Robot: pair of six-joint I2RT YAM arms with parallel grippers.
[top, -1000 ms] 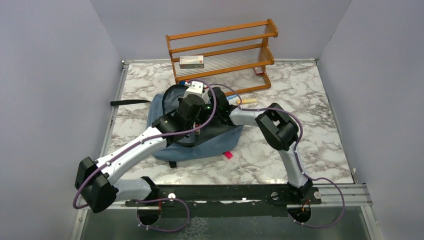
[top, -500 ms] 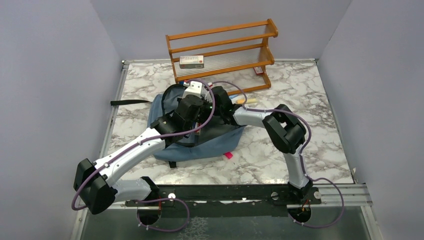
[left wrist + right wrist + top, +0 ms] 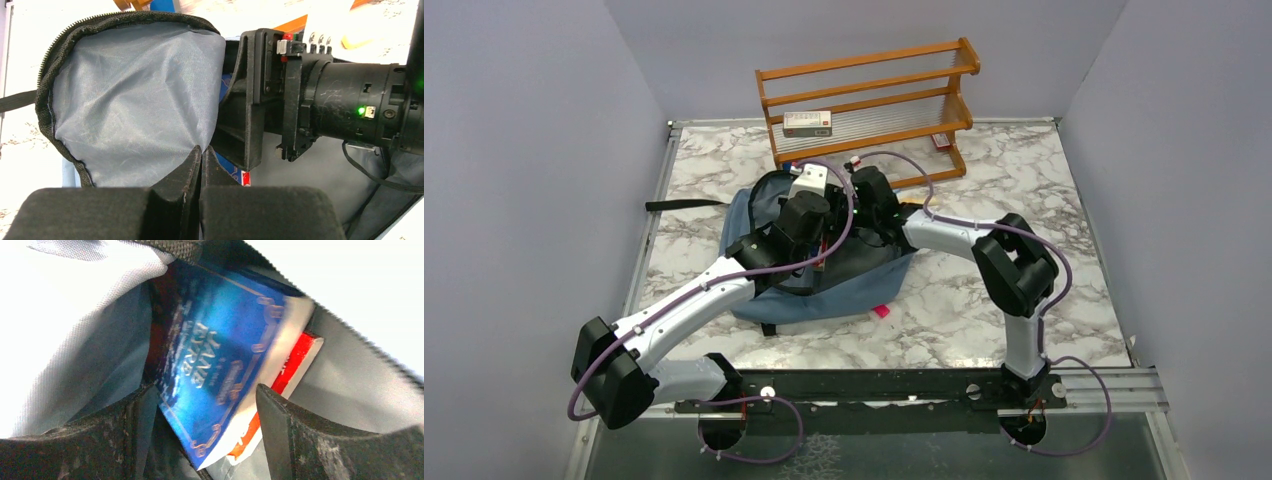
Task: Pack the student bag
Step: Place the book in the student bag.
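Top ext: student bag (image 3: 854, 285) lies flat on marble table (image 3: 1024, 220), mouth toward wooden rack (image 3: 869, 100) | L wrist: left gripper (image 3: 201, 165) clamped on bag edge, prob. holding mouth open | R wrist: right gripper (image 3: 202, 392) spread wide inside, astride blue Jane Eyre book (image 3: 215, 350) over red book (image 3: 300, 357), not gripping

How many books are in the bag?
2. In the student bag, a blue book lies on top; a red book shows under its right edge. More may be hidden.

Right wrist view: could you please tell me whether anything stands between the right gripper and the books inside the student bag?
Nothing visible does: the open right gripper faces the blue book directly, while the left gripper holds the student bag open.
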